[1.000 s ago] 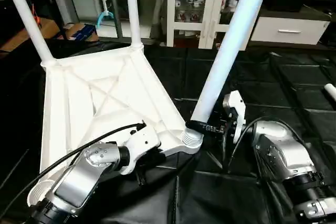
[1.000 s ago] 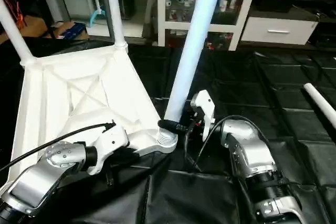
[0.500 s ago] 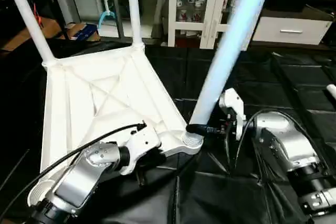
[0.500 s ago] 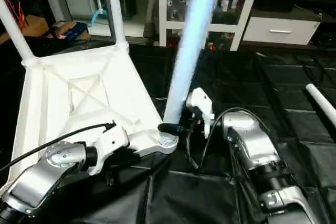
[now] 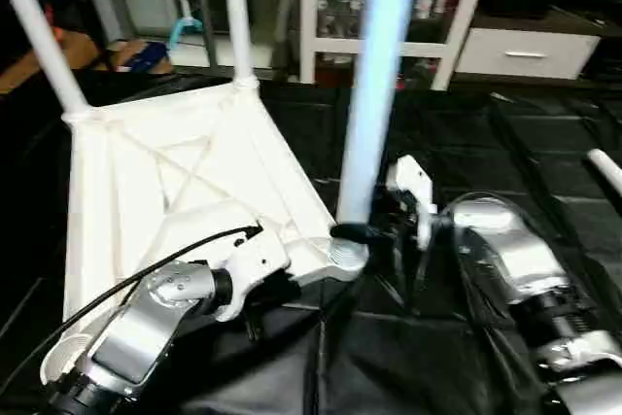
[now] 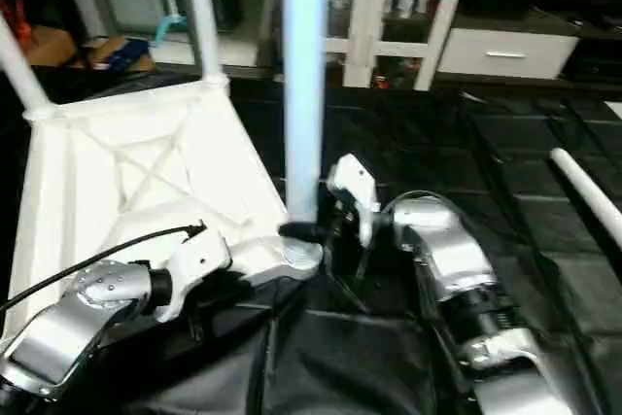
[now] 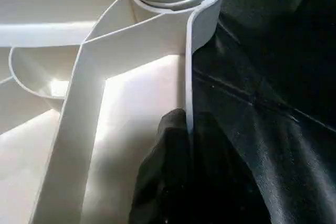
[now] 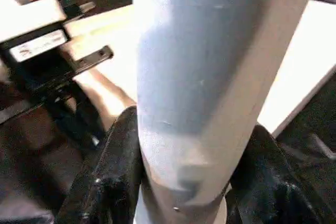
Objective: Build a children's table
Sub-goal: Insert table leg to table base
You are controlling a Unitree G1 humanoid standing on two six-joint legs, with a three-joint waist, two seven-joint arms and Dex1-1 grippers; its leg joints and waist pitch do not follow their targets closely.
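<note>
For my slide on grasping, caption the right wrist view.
Right pincer clamps the white table leg near its base, black fingers on either side.

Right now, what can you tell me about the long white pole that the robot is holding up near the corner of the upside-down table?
The pole is a long, smooth, white plastic-looking table leg. It stands nearly upright, its lower end at the threaded corner socket of the overturned table top. The right tool grips it near its base, one black finger on either side. Its top runs out of the picture.
</note>
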